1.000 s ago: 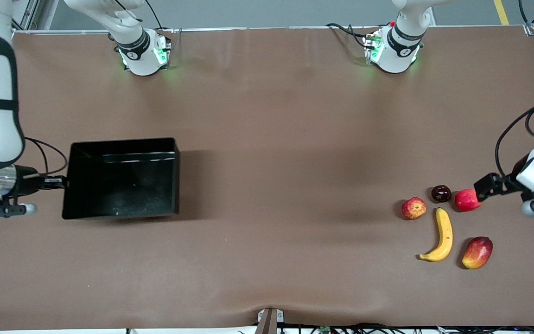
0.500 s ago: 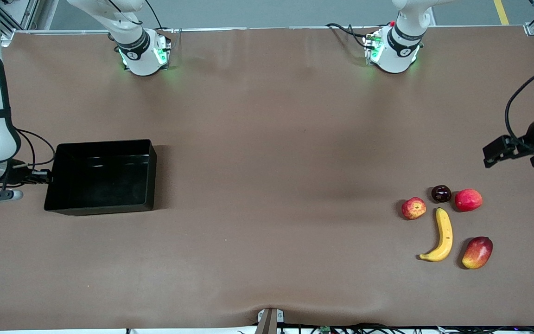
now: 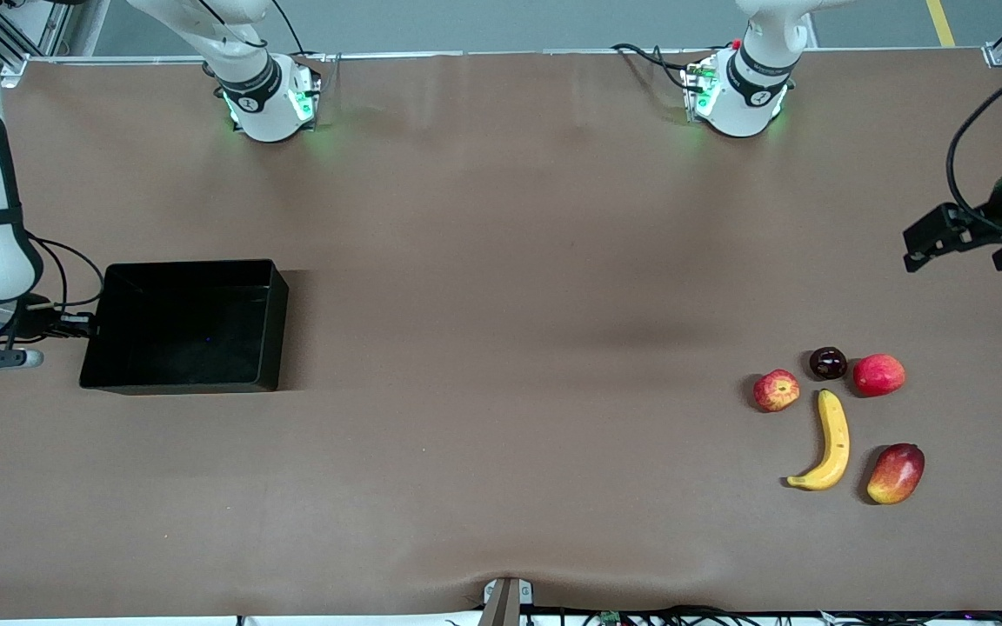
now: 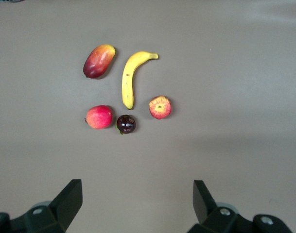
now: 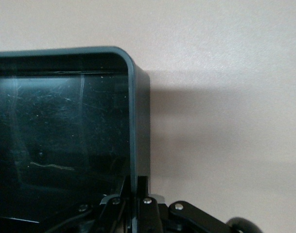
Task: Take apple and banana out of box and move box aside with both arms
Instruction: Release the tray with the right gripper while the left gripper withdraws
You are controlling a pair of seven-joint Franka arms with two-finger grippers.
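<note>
The black box [image 3: 278,323] rests flat on the table at the right arm's end. My right gripper [image 3: 89,326] is shut on its end wall; in the right wrist view the gripper [image 5: 138,188] pinches the wall [image 5: 139,126]. The yellow banana [image 3: 833,439] and the red apple with yellowish patches [image 3: 777,389] lie at the left arm's end. My left gripper [image 3: 920,240] is open and empty, raised over bare table near them. The left wrist view shows that gripper [image 4: 138,188], the banana [image 4: 130,77] and the apple [image 4: 160,107].
Beside the apple and banana lie a plain red round fruit [image 3: 878,375], a small dark plum [image 3: 828,362] and a red-yellow mango [image 3: 896,473]. The brown table [image 3: 501,348] stretches between the box and the fruits. A bracket [image 3: 505,596] sits at the front edge.
The box moved toward the right arm's end and came down flat in my right gripper. My left gripper lifted away from the plain red fruit, which stayed in place.
</note>
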